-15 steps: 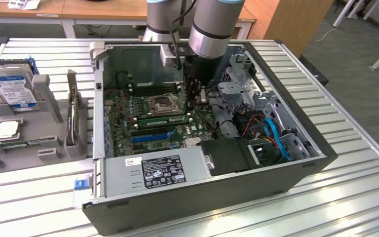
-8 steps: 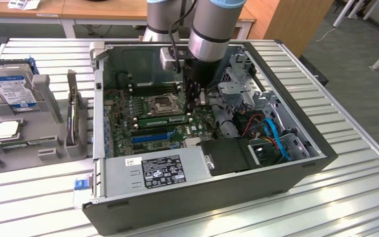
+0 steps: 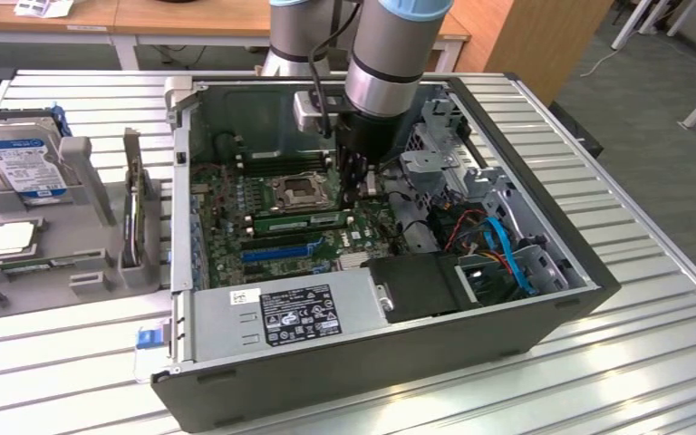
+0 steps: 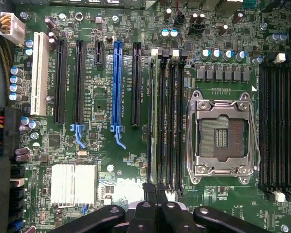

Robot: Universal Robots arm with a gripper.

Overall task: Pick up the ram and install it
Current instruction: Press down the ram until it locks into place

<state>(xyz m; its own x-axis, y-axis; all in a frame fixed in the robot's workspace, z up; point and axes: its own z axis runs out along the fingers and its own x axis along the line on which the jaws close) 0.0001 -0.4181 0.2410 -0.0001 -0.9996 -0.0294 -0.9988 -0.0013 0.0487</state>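
My gripper (image 4: 155, 193) is closed tight, holding nothing. The ram (image 3: 304, 220) stands on edge in a slot just beside the CPU socket (image 3: 296, 192), with my gripper at one end of it.

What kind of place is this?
Probably a robotics lab or workshop: a robot arm reaches into an open computer case on a slatted metal table, with a hard drive standing nearby.

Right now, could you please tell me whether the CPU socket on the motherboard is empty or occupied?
Empty: the CPU socket shows its bare dark contact grid inside the metal frame, with no chip seated.
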